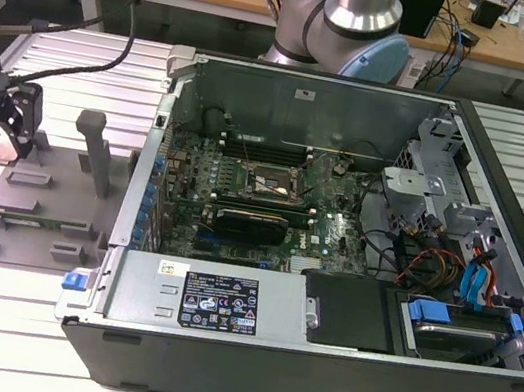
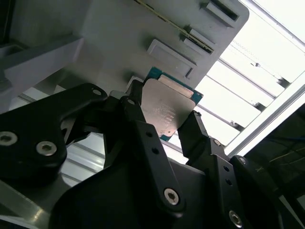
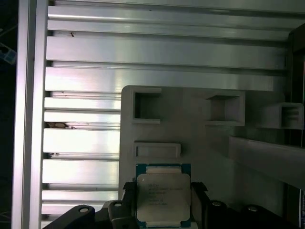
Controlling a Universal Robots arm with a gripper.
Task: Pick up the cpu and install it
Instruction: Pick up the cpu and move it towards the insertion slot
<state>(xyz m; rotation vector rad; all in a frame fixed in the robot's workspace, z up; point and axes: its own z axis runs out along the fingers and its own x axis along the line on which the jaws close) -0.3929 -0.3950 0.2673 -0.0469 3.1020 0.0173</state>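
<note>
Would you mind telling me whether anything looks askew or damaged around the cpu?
Nothing stands out. The cpu sits square between the fingers, its metal top unmarked, with the tray behind it.

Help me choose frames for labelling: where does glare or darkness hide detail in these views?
Second wrist view: the table is blown out white and the fingers are near-black, yet the cpu between them reads well. First wrist view: even light, mild sheen on the table. Exterior view: glare washes the table's near part; the computer case interior is shadowed.
</note>
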